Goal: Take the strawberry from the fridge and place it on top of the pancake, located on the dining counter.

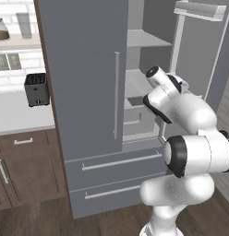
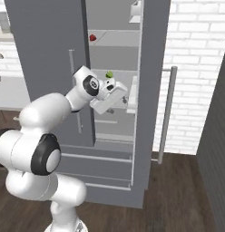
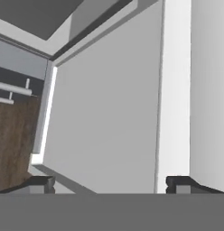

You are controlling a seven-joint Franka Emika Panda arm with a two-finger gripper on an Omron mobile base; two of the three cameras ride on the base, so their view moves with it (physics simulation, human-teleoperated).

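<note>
Red on its grey shelf, the strawberry (image 2: 92,37) sits above your gripper (image 2: 124,99) and a little left, deeper in the fridge (image 2: 114,54). Your fingers (image 3: 41,182) are spread wide, holding nothing. Raise the hand, clear the shelf edge, then reach in.

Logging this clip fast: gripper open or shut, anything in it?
Gripper: open, fingertips wide apart, empty, in front of the fridge.

both base views look forward from behind the arm at the fridge (image 1: 84,92); hand view sits just outside it.
</note>
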